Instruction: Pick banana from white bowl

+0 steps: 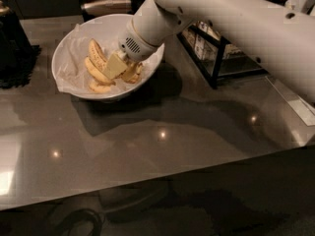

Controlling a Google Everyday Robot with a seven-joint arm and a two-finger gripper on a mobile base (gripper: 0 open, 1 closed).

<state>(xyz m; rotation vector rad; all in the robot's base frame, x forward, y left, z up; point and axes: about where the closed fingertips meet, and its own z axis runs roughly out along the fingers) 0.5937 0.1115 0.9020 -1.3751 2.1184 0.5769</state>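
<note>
- Camera view: the white bowl (63,42) sits on the far left of the grey table (162,136), lined with crumpled paper (73,69).
- The banana (96,72) lies inside the bowl as several curved yellow pieces, resting on the paper near the middle.
- The gripper (114,66) is down inside the bowl, slanting in over the right rim, its tip against or just beside those pieces.
- Whether the gripper is open or closed cannot be told, nor whether it has hold of anything.
- The arm (221,18) comes in from the upper right, above a black rack (212,53) beside the bowl.
- Judgement: the step in hand looks like the grasp itself. It should go well if the gripper has closed across the narrow width of 1 piece, gently, since the fruit is likely soft and slippery.
- The lift is best taken straight up, so the paper is not dragged out and the bowl's sloping side is not nudged.
</note>
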